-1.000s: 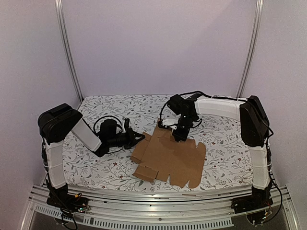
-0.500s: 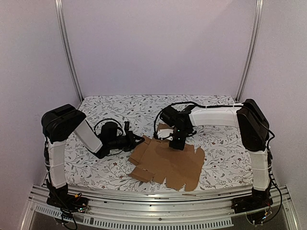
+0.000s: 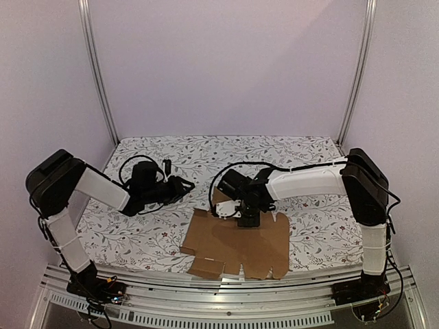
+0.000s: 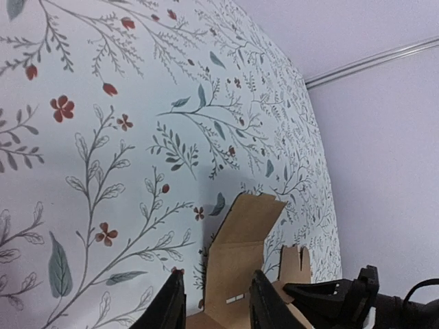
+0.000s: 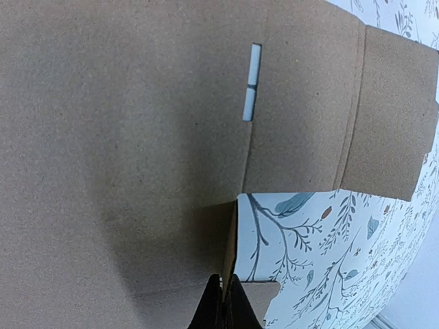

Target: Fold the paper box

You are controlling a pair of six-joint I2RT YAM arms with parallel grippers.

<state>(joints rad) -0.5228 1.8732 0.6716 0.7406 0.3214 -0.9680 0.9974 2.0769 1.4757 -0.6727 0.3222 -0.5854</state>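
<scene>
The paper box (image 3: 236,240) is a flat brown die-cut cardboard sheet lying near the table's front edge, with tabs along its near side. My right gripper (image 3: 245,218) sits over the sheet's far edge. In the right wrist view the gripper (image 5: 223,305) is shut on a thin upright flap of the box (image 5: 123,137), next to a narrow slot (image 5: 252,82). My left gripper (image 3: 188,184) is open and empty, left of and behind the sheet and apart from it. In the left wrist view the gripper (image 4: 216,308) looks along the cloth at a raised flap of the box (image 4: 240,253).
A floral cloth (image 3: 158,233) covers the table. Metal rails (image 3: 226,305) run along the near edge. Two upright posts (image 3: 96,68) stand at the back corners against lilac walls. Black cables (image 3: 137,164) loop over the left wrist.
The right gripper has dragged the cardboard sheet toward the near edge and a little left. The left arm has pulled back and to the left, away from the sheet's left edge.
</scene>
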